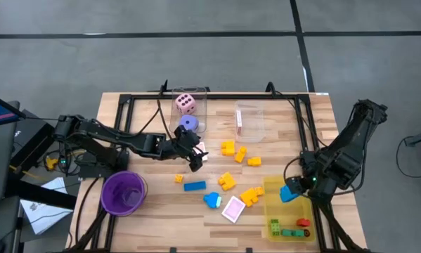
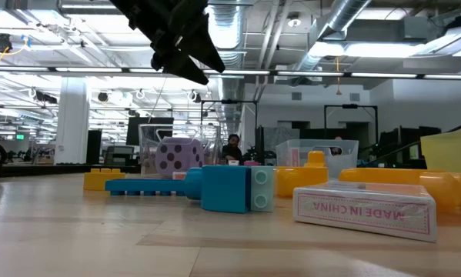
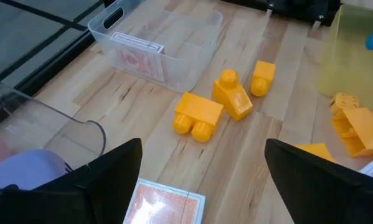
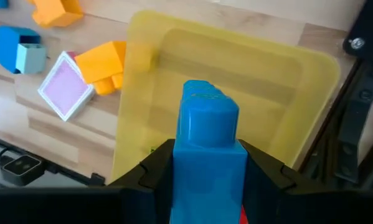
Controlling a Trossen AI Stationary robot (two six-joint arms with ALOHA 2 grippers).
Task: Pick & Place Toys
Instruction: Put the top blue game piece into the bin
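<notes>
Blue chunky plastic block (image 4: 208, 140) is clamped in my right gripper (image 1: 292, 190), hanging over the translucent yellow plastic tray (image 4: 311, 68). Worry: it sits near the tray's far wall, so letting go could bounce that hard, slick brick off the rim and onto the pale wood-grain table (image 1: 315, 126). Further out, my left gripper (image 1: 194, 160) has its jaws wide apart with nothing between them, above a glossy pink-white card (image 3: 164, 203). Flat and thin, so the fingers may just skid over it. Knobbly yellow plastic bricks (image 3: 226, 102) lie beyond.

Blue block (image 4: 206, 155) cut off below by frame edge; pieces in yellow tray (image 1: 292, 228) too small to identify; purple die (image 2: 177, 158) partly hidden behind blue block (image 2: 230, 188)
</notes>
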